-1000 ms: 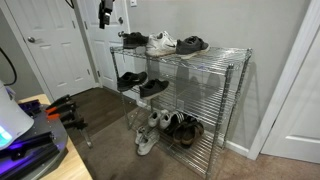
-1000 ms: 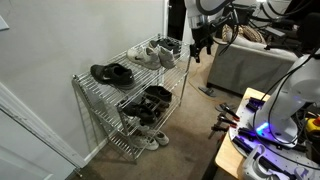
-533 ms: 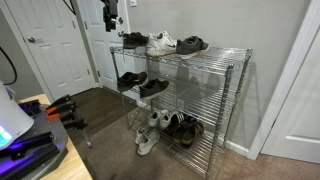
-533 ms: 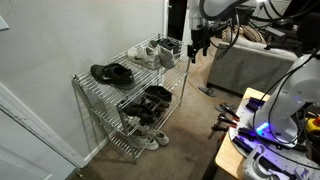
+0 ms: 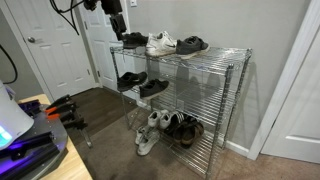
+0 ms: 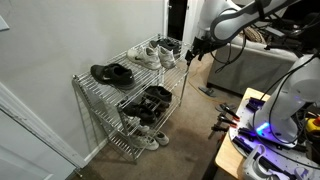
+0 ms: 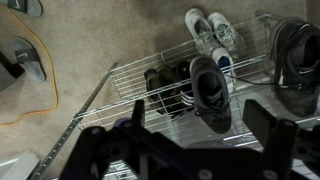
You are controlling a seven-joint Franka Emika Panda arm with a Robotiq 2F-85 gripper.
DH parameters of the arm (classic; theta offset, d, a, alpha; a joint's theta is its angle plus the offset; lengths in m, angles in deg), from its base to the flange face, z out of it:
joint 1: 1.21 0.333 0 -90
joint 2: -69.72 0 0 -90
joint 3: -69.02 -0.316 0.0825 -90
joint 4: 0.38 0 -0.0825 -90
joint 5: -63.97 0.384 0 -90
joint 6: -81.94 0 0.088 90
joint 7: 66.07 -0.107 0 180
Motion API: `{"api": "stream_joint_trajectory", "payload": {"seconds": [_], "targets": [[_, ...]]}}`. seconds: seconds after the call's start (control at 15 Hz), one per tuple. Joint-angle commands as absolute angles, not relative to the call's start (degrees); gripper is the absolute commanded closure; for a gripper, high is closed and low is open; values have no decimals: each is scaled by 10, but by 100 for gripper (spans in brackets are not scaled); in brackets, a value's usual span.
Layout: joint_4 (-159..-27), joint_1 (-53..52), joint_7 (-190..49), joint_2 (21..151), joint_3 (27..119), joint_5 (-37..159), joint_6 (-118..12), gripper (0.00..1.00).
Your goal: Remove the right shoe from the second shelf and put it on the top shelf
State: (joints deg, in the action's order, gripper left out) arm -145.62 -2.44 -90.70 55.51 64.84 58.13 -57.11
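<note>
Wrist view first, Mara: how does the tool (image 7: 200,135) stand?

Its two dark fingers (image 7: 135,140) sit at the lower edge of the frame, well apart, with nothing between them. I'd say that suits an arm that carries no load and is ready to take one. Through the gap a dark shoe (image 7: 208,90) lies on wire grid, but I cannot tell from there which tier it is on.

And from outside?

In an exterior view the tool (image 5: 113,10) hangs at the upper left, above the end of the rack, clear of the top shelf (image 5: 222,56) and its raised wire edge. That low, it could bump a shoe. Just below it lies a black shoe (image 5: 133,39), then a white sneaker (image 5: 160,42) and a grey-brown sneaker (image 5: 192,44) toward frame right.

Where is the right shoe (image 5: 154,87), then?

On the second shelf (image 5: 200,98), left of centre, just beside its black twin (image 5: 130,80), the two lying side by side as a pair is usually stored. The tool is well apart from it, so I judge the lift not yet begun.

Is there room on top?

The frame-right end of the top shelf looks bare, probably the easiest spot for it
</note>
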Motion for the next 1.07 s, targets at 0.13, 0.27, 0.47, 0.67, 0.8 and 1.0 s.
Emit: {"api": "stream_joint_trajectory", "payload": {"seconds": [0.13,0.27,0.47,0.67,0.8,1.0], "targets": [[-1510,-72,-1026,570,610,455,-694,0],[-1509,-84,-1076,585,595,400,-700,0],[-1499,-81,-1138,614,586,336,-686,0],[-1494,-58,-1137,638,593,326,-662,0],[-1501,-50,-1125,629,606,340,-673,0],[-1498,-46,-1124,638,607,340,-672,0]]}}
